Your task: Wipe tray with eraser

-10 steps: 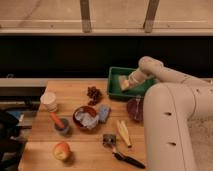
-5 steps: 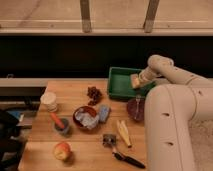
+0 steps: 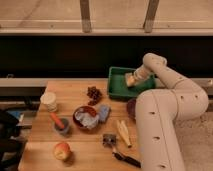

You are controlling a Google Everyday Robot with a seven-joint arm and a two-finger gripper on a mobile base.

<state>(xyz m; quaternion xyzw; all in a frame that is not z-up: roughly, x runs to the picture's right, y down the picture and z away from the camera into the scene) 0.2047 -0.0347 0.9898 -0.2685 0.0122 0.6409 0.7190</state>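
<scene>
I have the eraser down in the tray, about halfway along it

From my console I see the two-finger gripper (image 3: 132, 79) at the end of the white robot arm (image 3: 165, 107), reaching into the shallow rectangular green plastic tray (image 3: 116, 91) at the far right corner of the wooden table (image 3: 75, 92); its fingers are closed narrowly on the small pale cream-yellow eraser block (image 3: 128, 81), which sits low inside the tray, near the back rim. In front of the tray, a round dark red bowl (image 3: 131, 108) is partly hidden by the arm. Another dark red bowl (image 3: 84, 119) stands mid-table with a light blue spongy block (image 3: 104, 113) just beside it, a pair of long pale yellow sticks (image 3: 123, 133) nearer me, and a red-yellow apple (image 3: 62, 150) at the near left
</scene>
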